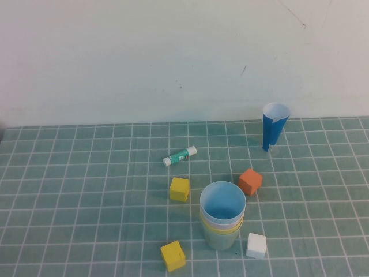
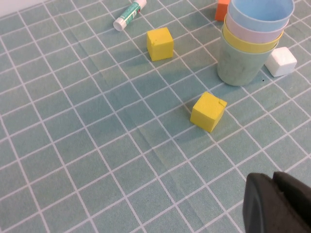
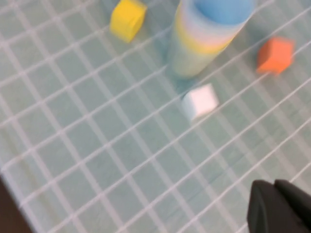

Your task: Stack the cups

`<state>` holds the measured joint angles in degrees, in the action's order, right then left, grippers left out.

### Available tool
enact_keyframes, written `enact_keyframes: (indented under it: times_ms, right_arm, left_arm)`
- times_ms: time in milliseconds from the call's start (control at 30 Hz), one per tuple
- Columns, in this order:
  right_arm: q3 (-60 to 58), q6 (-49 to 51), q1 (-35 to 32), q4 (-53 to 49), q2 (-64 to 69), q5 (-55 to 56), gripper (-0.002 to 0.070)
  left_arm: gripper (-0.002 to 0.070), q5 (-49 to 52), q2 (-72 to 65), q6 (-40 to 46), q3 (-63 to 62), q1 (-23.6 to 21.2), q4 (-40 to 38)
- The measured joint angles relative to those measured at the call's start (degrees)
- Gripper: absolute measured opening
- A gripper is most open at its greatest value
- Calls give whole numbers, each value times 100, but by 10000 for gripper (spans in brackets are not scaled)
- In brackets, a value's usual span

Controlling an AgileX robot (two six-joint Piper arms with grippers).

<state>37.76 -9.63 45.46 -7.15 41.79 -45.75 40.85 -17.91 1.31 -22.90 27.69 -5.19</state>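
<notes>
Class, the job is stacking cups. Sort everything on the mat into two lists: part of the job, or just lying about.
Job: light blue cup, pale pink cup, yellow cup, pale green cup, nested in one stack.

Lying about: two yellow cubes, orange cube, white cube, glue stick, dark-blue cone.

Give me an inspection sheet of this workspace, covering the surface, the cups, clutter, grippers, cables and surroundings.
Surface: green gridded mat, flat.
Job's things: four cups nested upright in one stack; light blue cup on top, then pink, yellow, green cup at the bottom.
Clutter: two yellow blocks, orange block, white block, glue stick lying flat, dark-blue cone upright at the back.
Grippers: left gripper and right gripper show only in their wrist views, above the mat, holding nothing.
Cables: nothing seen.
Surroundings: plain white wall.
</notes>
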Motion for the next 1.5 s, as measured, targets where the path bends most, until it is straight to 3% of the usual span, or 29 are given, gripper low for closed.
enact_keyframes:
  times_ms: [167,400,567,900,1033,1367,1500]
  right_arm:
    - [-152,-82,0,-135,-430,711,-1]
    - [-1303,-700,-244,-100,-1143,2266,-1]
    - [-2214,-808,-1327,384,-2191,2808,-1]
    - [-3075,-1083,-4337,566,-4037,3060,-1]
    - [-3466,-933,-5041,570,-4243,3108,-1]
    - [-3933,-811,-5221,451,-4251,2811,-1]
    - [-3933,-497,-4928,292,-4256,2678,-2]
  left_arm:
    - [-2,0,0,0,0,0,-10]
    - [-2,0,0,-12,0,0,-10]
    - [-2,0,0,-12,0,0,-10]
    - [-2,0,0,-12,0,0,-10]
    - [-2,0,0,-12,0,0,-10]
    - [-2,23,0,-2,0,0,-10]
    - [-2,23,0,-2,0,0,-10]
